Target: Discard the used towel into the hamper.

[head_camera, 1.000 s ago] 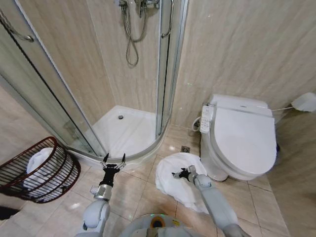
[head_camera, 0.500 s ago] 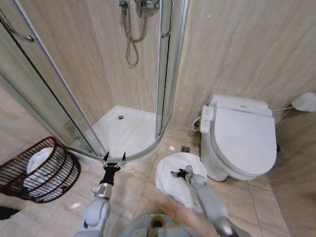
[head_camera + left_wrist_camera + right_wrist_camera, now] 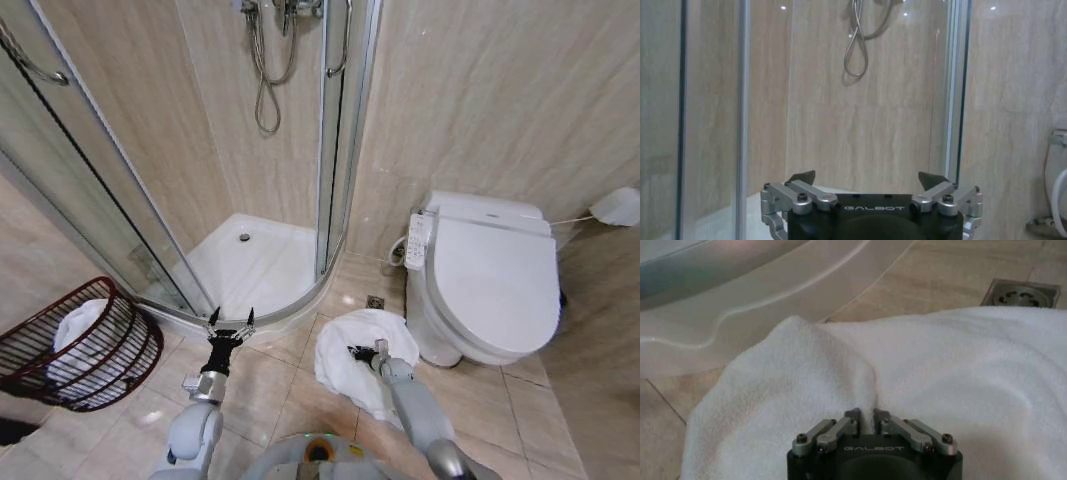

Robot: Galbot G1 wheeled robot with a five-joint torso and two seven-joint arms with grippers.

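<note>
The used towel (image 3: 345,378) is a white heap on the tiled floor, between the shower and the toilet. My right gripper (image 3: 359,350) is down on its top. In the right wrist view the gripper (image 3: 865,416) is shut on a raised fold of the towel (image 3: 973,365). The hamper (image 3: 125,352), a dark reddish-brown open-weave basket, stands at the far left with a white cloth (image 3: 73,326) inside. My left gripper (image 3: 230,322) hangs open and empty above the floor in front of the shower's curb, its fingers spread (image 3: 868,177).
A white toilet (image 3: 495,285) with closed lid stands right of the towel. The curved shower tray (image 3: 255,262) and its glass panels (image 3: 340,150) lie ahead. A floor drain (image 3: 375,301) sits just beyond the towel. Bare tiles lie between towel and hamper.
My right gripper has shifted slightly left on the towel and its forearm has swung in closer. The left arm and the hamper have not moved.
</note>
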